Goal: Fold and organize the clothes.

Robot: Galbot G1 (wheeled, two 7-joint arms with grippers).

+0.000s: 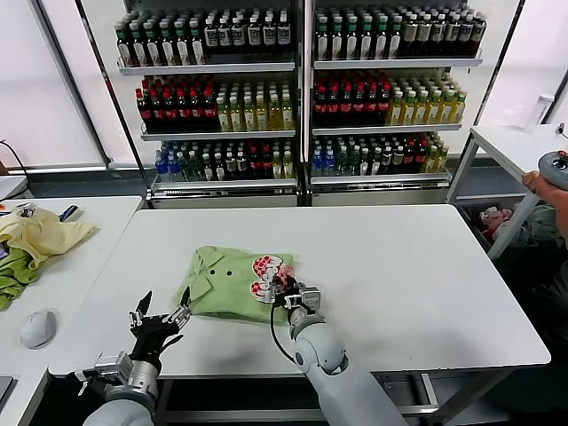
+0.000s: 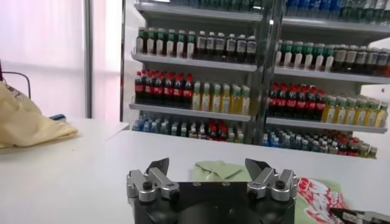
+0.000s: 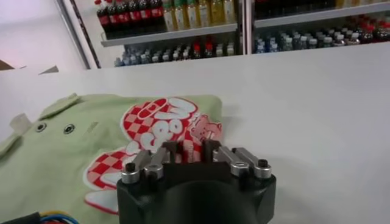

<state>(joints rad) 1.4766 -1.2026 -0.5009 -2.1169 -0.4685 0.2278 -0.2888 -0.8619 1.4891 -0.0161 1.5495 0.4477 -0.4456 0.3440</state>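
Observation:
The clothes are one light green polo shirt (image 1: 226,286), lying folded on the white table (image 1: 408,266) with its collar toward the left and its red-and-white logo (image 1: 266,269) at the right edge. My right gripper (image 1: 287,289) sits on that logo edge. In the right wrist view its fingers (image 3: 172,150) stand half open, closing on a raised fold of the printed cloth (image 3: 152,125) between them. My left gripper (image 1: 165,316) hovers open near the table's front edge, just left of the shirt and clear of it. The left wrist view shows the shirt's collar (image 2: 214,171) beyond the open left gripper (image 2: 207,165).
A side table on the left holds a pale yellow garment (image 1: 44,235), a darker green cloth (image 1: 12,277) and a white rounded object (image 1: 37,327). Drink shelves (image 1: 302,98) stand behind the table. A person's arm (image 1: 548,191) shows at the far right.

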